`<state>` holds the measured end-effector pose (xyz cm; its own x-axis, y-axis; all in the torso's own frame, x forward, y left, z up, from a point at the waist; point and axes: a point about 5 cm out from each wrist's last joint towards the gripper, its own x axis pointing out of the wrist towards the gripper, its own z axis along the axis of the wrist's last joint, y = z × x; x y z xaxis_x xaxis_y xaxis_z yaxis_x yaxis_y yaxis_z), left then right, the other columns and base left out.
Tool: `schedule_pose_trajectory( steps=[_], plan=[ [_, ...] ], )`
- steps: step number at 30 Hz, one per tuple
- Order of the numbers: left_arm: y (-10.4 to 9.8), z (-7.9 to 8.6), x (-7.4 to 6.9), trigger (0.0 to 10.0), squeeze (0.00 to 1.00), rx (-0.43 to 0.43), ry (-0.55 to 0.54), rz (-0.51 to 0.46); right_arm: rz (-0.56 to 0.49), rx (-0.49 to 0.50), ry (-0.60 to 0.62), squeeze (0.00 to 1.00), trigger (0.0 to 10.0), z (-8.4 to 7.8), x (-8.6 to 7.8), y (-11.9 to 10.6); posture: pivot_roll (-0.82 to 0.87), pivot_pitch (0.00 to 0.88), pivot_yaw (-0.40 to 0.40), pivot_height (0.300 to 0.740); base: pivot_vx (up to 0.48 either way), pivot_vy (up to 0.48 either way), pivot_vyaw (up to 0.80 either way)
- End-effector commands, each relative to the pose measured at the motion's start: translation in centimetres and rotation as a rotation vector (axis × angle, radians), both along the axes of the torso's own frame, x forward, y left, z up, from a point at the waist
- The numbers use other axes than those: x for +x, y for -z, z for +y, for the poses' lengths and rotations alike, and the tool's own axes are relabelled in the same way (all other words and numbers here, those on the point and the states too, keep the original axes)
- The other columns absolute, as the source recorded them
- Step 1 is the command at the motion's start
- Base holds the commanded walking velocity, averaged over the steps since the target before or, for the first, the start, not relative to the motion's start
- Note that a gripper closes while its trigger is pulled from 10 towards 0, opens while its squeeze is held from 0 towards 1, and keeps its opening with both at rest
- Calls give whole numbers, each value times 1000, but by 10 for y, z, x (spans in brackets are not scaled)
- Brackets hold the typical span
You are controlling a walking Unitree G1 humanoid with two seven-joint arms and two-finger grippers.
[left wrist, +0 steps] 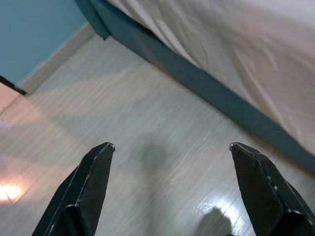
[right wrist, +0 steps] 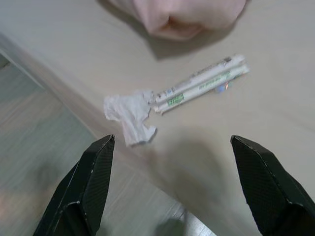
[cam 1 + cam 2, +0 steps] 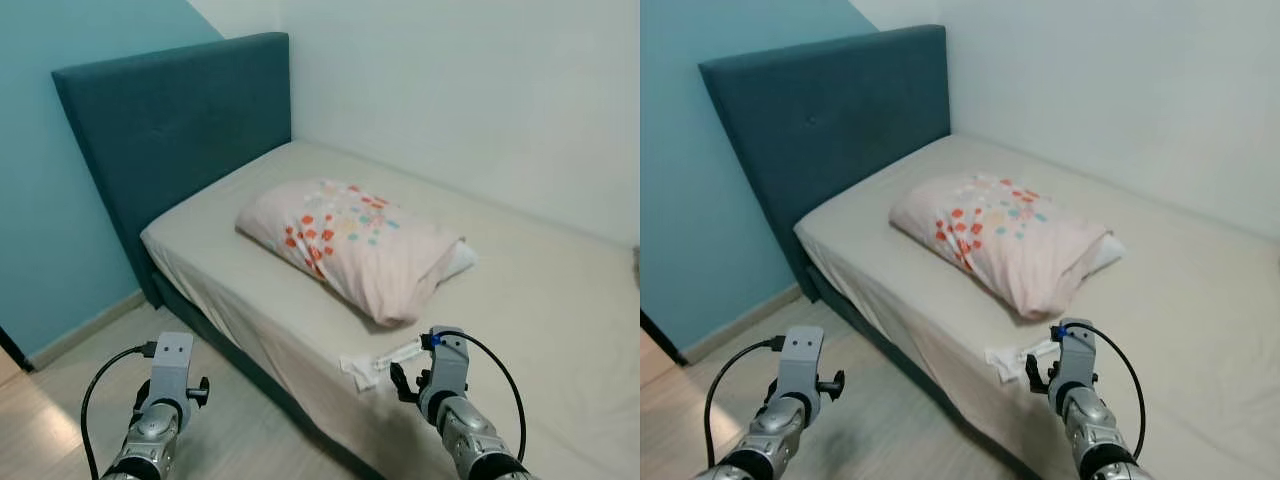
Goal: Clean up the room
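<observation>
left wall: teal painted wall [image 3: 60,220] on the robot's left, pale skirting along its base.
left hand: left hand [image 1: 172,189] hangs over the floor beside the bed, fingers [image 1: 88,187] spread wide apart, nothing between them; left arm [image 3: 160,400] low at the robot's left.
floor: light wood-look floor [image 1: 138,147], glossy, shadow patch under the left hand.
headboard: dark teal padded headboard [image 3: 180,130] upright against the teal wall at the head of the bed.
bed: single bed [image 3: 560,300] with a beige fitted sheet, dark teal base [image 1: 221,98] showing under the sheet edge, far long side against the white wall [image 3: 480,90].
pillow: pink pillow [image 3: 345,245] with red, orange and blue dots, lying slanted across the middle of the bed, open end toward the foot with white inner showing.
crumpled tissue: crumpled white tissue [image 2: 130,118] at the near edge of the bed, touching the end of the wrapped sticks.
wrapped sticks: two long white paper-wrapped sticks [image 2: 202,83], green print, side by side flat on the sheet, between the tissue and the pillow end, just beside the pillow.
right hand: right hand [image 2: 170,189] hovers above the near bed edge over the tissue and sticks, fingers [image 2: 261,187] spread wide apart, touching nothing; right arm [image 3: 455,400] with black cable looped at the wrist.
</observation>
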<state>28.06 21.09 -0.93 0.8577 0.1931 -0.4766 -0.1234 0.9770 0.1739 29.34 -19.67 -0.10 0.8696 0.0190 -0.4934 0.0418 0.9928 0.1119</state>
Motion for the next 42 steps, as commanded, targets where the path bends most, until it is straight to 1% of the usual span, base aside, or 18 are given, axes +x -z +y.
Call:
schedule_pose_trajectory(
  steps=[1, 3, 6, 7, 10, 12, 15, 17, 19, 22, 24, 27, 29, 30, 31, 34, 36, 42],
  plan=[
    [-2, 0, 2, 10000, 0, -2, 3, -23, -41, 17, 13, 0, 10000, 1, 8, -9, 28, 42, -13, 615, 0, 0, 0],
    [-2, 0, 2, 10000, 0, -2, 3, -23, -41, 17, 13, 0, 10000, 1, 8, -9, 28, 42, -13, 615, 0, 0, 0],
    [-10, 7, 6, 10000, 0, 17, 19, -63, -97, -2, -49, 0, 10000, 10, 21, -22, 41, 51, -10, 600, 0, 0, 0],
    [-10, 7, 6, 10000, 0, 17, 19, -63, -97, -2, -49, 0, 10000, 10, 21, -22, 41, 51, -10, 600, 0, 0, 0],
    [-14, 10, 9, 10000, 0, 27, 25, -81, -131, -25, -162, 0, 10000, 27, 30, -31, 54, 61, -8, 585, 0, 0, 0],
    [-14, 10, 9, 10000, 0, 27, 25, -81, -131, -25, -162, 0, 10000, 27, 30, -31, 54, 61, -8, 585, 0, 0, 0],
    [-19, 10, 12, 10000, 0, 26, 28, -117, -164, -56, -269, 0, 10000, 47, 38, -40, 70, 82, -7, 570, 0, 0, 0],
    [-19, 10, 12, 10000, 0, 26, 28, -117, -164, -56, -269, 0, 10000, 47, 38, -40, 70, 82, -7, 570, 0, 0, 0],
    [-23, 11, 15, 10000, 0, 30, 36, -144, -183, -56, -317, 0, 10000, 57, 43, -47, 85, 97, -6, 560, 0, 0, 0],
    [-26, 12, 16, 10000, 0, 34, 42, -162, -189, -57, -340, 0, 10000, 63, 45, -50, 94, 109, -4, 555, 0, 0, 0],
    [-32, 16, 17, 10000, 0, 48, 52, -201, -200, -77, -383, 0, 10000, 72, 50, -56, 123, 141, -6, 545, 0, 0, 0],
    [-34, 21, 16, 10000, 0, 56, 56, -227, -212, -88, -402, 0, 10000, 77, 54, -61, 140, 162, -9, 535, 0, 0, 0],
    [-34, 21, 16, 10000, 0, 56, 56, -227, -212, -88, -402, 0, 10000, 77, 54, -61, 140, 162, -9, 535, 0, 0, 0],
    [-36, 24, 15, 10000, 0, 62, 58, -238, -221, -91, -412, 0, 10000, 80, 57, -65, 152, 185, -10, 530, 0, 0, 0],
    [-36, 27, 11, 10000, 0, 72, 63, -253, -234, -102, -426, 0, 10000, 84, 61, -71, 179, 223, -11, 525, 0, 0, 0],
    [-36, 30, 7, 10000, 0, 81, 69, -264, -244, -113, -435, 0, 10000, 87, 64, -76, 182, 231, -10, 520, 0, 0, 0],
    [-35, 33, 0, 10000, 0, 94, 83, -278, -274, -139, -441, 0, 10000, 90, 72, -88, 198, 271, -7, 520, 0, 0, 0],
    [-35, 33, -9, 10000, 0, 107, 109, -287, -298, -179, -436, 0, 10000, 90, 78, -99, 213, 296, -5, 520, 0, 0, 0]
  ],
)
